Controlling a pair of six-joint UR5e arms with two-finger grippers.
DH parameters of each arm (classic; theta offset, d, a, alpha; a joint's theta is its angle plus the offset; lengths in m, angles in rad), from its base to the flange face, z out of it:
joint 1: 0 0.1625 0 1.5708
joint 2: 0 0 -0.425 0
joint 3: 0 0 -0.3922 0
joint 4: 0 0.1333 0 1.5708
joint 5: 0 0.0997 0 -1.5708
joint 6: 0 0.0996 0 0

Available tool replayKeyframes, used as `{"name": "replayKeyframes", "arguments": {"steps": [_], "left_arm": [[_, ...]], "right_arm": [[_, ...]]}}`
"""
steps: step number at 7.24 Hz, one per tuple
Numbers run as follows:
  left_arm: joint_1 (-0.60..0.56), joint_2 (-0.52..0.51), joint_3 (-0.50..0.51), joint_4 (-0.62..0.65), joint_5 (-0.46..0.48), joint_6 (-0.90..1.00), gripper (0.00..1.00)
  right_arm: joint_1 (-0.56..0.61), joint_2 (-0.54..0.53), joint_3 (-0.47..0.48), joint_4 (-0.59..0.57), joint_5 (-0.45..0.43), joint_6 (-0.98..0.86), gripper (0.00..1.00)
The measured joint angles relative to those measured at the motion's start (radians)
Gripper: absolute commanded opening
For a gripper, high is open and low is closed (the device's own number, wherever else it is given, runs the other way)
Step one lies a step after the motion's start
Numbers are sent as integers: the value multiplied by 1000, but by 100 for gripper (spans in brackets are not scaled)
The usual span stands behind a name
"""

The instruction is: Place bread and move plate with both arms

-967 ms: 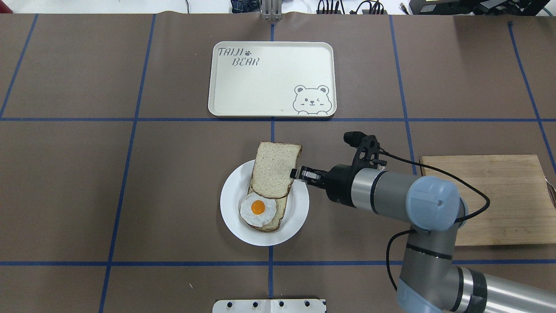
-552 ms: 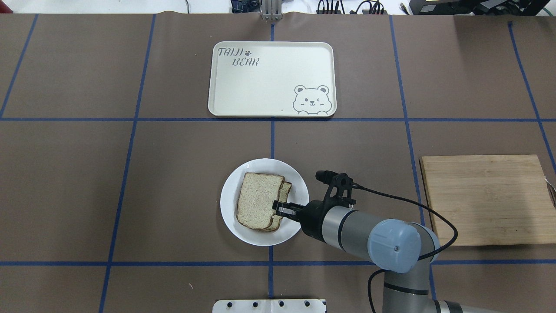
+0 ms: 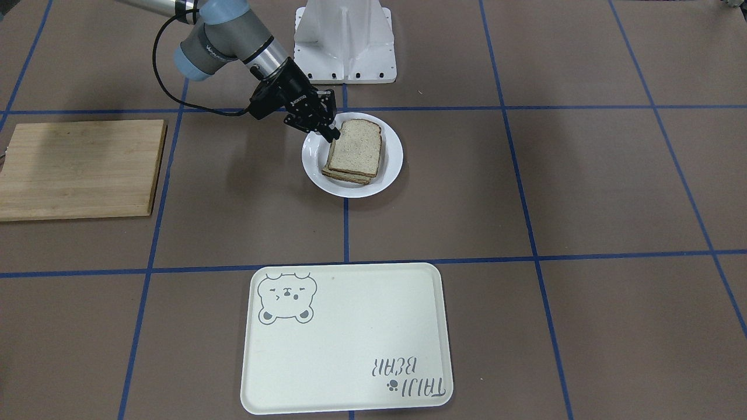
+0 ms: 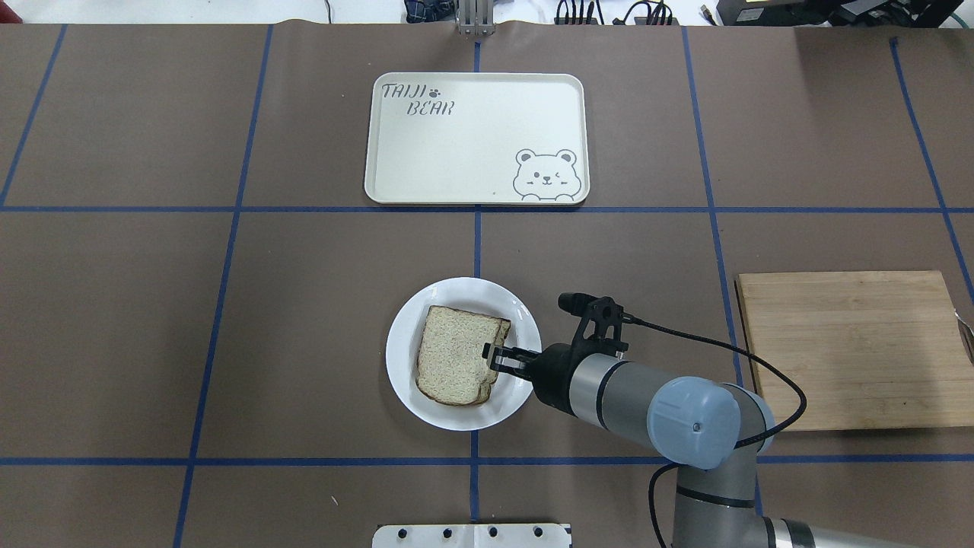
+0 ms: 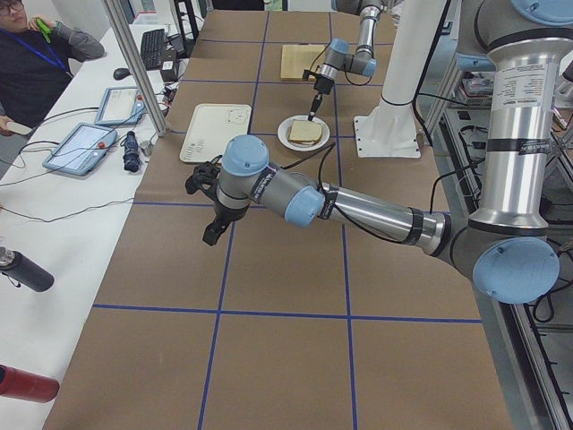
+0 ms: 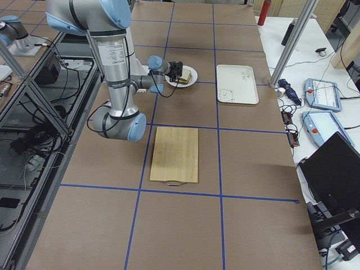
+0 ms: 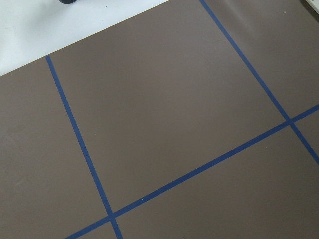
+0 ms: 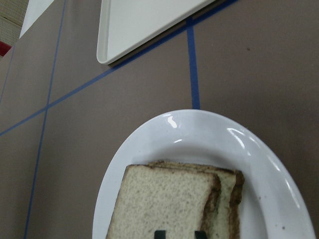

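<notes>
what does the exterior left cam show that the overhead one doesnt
Only exterior left: the left arm, with the left gripper hanging over bare table well away from the food, plus an operator and tablets off to the side.
Only overhead: a top-down look at the right gripper at the right edge of the bread, and a readable bear print on the tray.
Both: the bread lying on a second slice on the plate, the tray, the cutting board and the right arm.
</notes>
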Motion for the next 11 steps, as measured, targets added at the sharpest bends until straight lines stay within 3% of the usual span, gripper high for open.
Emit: {"name": "replayKeyframes", "arguments": {"steps": [1, 3, 6, 9, 11], "left_arm": [[0, 0, 1, 0, 0, 0, 98], [0, 4, 3, 3, -3, 1, 98], [2, 5, -9, -27, -13, 2, 98], [32, -9, -11, -77, -36, -2, 98], [65, -23, -12, -128, -100, -145, 98]], "right_arm": [[59, 0, 21, -48, 63, -1, 100], [257, 5, 71, -206, 288, -10, 100], [610, -15, 76, -501, 629, -296, 100], [830, -147, 69, -780, 709, -841, 100], [997, -305, 56, -855, 745, -1278, 100]]}}
